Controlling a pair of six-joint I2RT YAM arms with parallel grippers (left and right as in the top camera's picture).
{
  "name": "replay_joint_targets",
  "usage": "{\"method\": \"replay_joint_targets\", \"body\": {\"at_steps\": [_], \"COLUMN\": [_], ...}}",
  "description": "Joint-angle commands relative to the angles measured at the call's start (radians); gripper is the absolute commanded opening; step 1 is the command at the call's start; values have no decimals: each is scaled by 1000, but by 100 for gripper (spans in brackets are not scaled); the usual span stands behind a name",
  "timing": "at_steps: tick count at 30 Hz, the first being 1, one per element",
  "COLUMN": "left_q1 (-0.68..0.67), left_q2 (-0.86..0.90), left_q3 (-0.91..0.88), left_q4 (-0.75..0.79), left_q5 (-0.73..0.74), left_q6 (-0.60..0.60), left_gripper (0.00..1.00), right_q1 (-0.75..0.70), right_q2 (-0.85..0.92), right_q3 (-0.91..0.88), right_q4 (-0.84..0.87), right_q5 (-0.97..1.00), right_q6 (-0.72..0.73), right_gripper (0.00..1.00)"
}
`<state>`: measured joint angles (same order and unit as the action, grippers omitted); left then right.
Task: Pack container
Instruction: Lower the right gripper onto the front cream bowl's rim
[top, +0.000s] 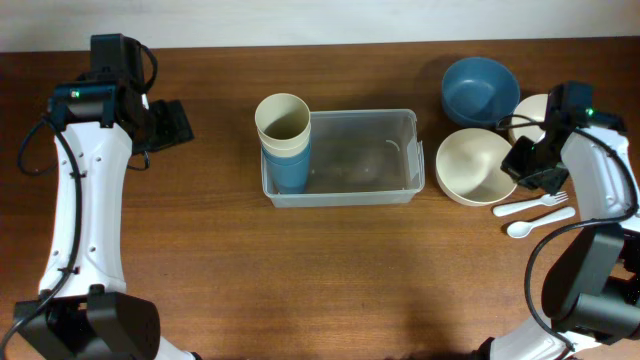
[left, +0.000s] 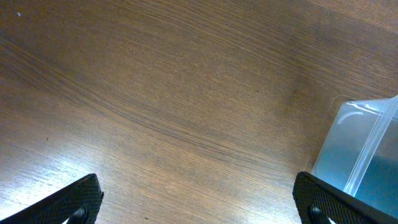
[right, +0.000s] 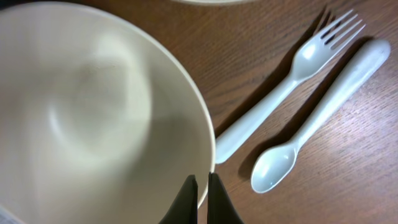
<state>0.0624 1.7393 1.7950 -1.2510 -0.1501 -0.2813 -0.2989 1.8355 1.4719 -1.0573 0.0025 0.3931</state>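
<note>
My right tool (right: 200, 198) is closed, its two dark fingers empty above the right-hand rim of the cream bowl (right: 93, 106): one finger sits over the inside and the other outside. Only the right wrist view shows that. From overhead, the right tool (top: 525, 160) is just a dark shape at the bowl's edge (top: 472, 165).

Just right of the bowl, a white fork (right: 292, 87) and a white spoon (right: 317, 118) lie side by side on the worktop (right: 261, 37), close together but apart. The overhead view puts the fork (top: 530, 206) farther from me than the spoon (top: 540, 223). It also shows a blue bowl (top: 480, 88) beyond the cream one and a second cream bowl (top: 530, 108) partly hidden by the arm.

My left tool (left: 199, 199) is spread wide with nothing between its fingers, only bare wood below. Overhead, it (top: 170, 125) hangs at the far left, well apart from everything.

The container (top: 415, 150) sits mid-worktop, left of the bowls. A stack of cups (top: 283, 125), cream over blue, stands in its left end, something only the overhead view shows. The left wrist view catches just one translucent corner of the container (left: 364, 149) at the right edge.
</note>
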Motion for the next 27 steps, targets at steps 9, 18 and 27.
{"method": "replay_joint_targets", "body": {"at_steps": [9, 18, 27], "left_q1": [4, 4, 4], "left_q2": [0, 0, 0], "left_q3": [-11, -11, -11], "left_q4": [2, 2, 2], "left_q5": [-4, -4, -4], "left_q6": [-10, -10, -10], "left_gripper": [100, 100, 100], "right_q1": [-2, -2, -2], "right_q2": [4, 4, 7], "right_q3": [11, -99, -117], "right_q4": [-5, 96, 151], "right_q5": [32, 49, 2], "right_q6": [8, 8, 8], "right_gripper": [44, 49, 49]}}
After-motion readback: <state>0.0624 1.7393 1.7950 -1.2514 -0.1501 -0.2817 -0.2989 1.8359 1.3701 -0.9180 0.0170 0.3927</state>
